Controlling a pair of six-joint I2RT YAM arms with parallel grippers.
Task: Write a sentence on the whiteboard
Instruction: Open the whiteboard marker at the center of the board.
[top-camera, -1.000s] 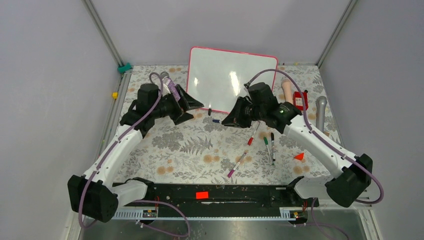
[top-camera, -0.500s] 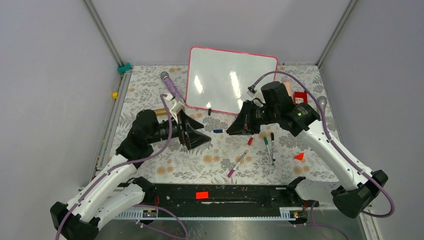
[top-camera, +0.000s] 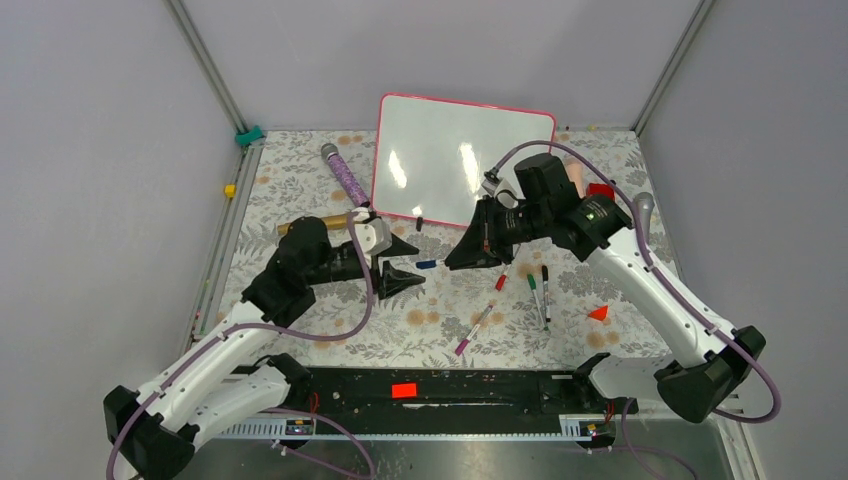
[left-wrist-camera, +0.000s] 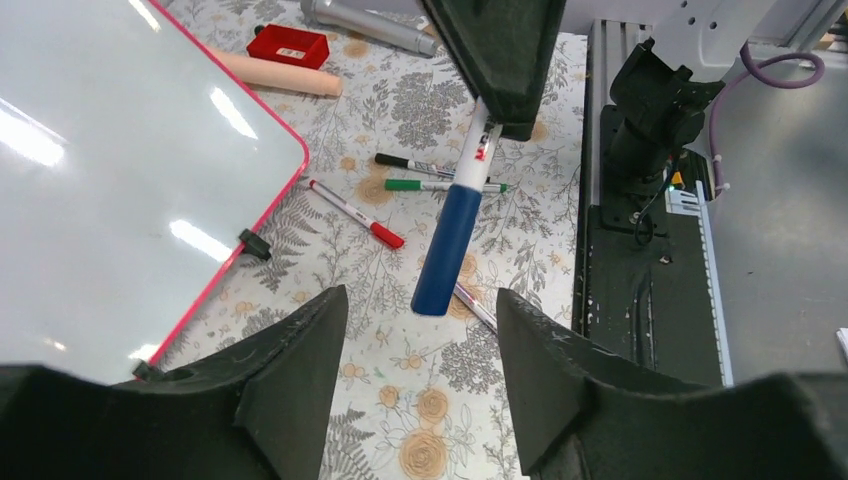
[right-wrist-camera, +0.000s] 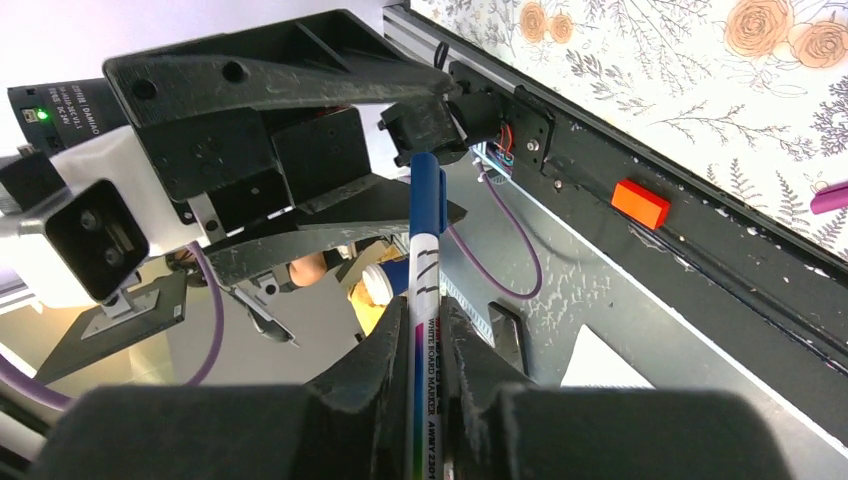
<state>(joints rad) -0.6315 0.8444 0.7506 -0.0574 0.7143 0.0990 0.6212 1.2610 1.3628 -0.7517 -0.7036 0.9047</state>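
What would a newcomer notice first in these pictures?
The blue marker stands out, held in mid-air over the table's middle by the right fingers, its capped end poking between the open left fingers. Behind them the whiteboard sits blank at the far edge. Loose pens lie scattered on the floral cloth to the right.

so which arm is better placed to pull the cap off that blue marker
Left, most likely. The left gripper is open with its fingers either side of the blue cap. The right gripper is shut on the blue marker by its white barrel, so it can only hold it steady.
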